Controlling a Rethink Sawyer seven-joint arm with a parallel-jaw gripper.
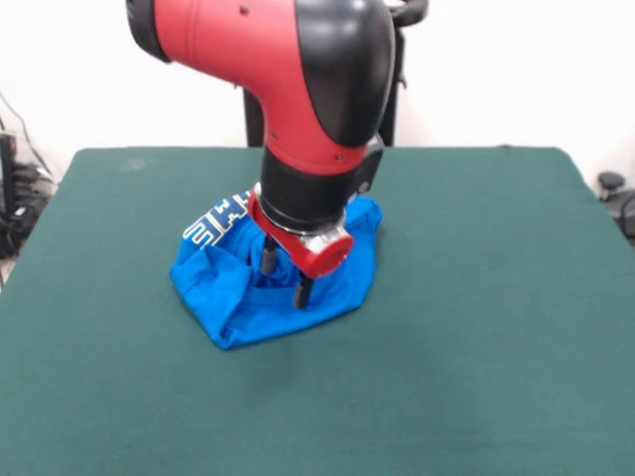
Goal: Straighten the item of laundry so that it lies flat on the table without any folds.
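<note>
Red-and-black arm's end effector (286, 275) lowered onto the crumpled blue T-shirt (238, 297), its two dark fingers (304, 291) spread apart and pressing into the fabric, shirt bunched near the middle of the green bench (476, 297), white print showing on its far-left fold

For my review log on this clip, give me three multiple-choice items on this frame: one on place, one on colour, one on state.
1. Where does the shirt lie on the table?
A. Around the middle, under the arm
B. Hanging off the right edge
C. In the near left corner

2. What colour is the shirt?
A. Red
B. Bright blue
C. Yellow

3. How does the shirt lie?
A. Spread flat
B. Neatly folded into a square
C. Bunched in a crumpled heap

Key: 1 A, the gripper comes down on it well inside the green top. 2 B, blue cloth with some white print showing. 3 C, folds and raised edges all round the two dark fingers.
</note>
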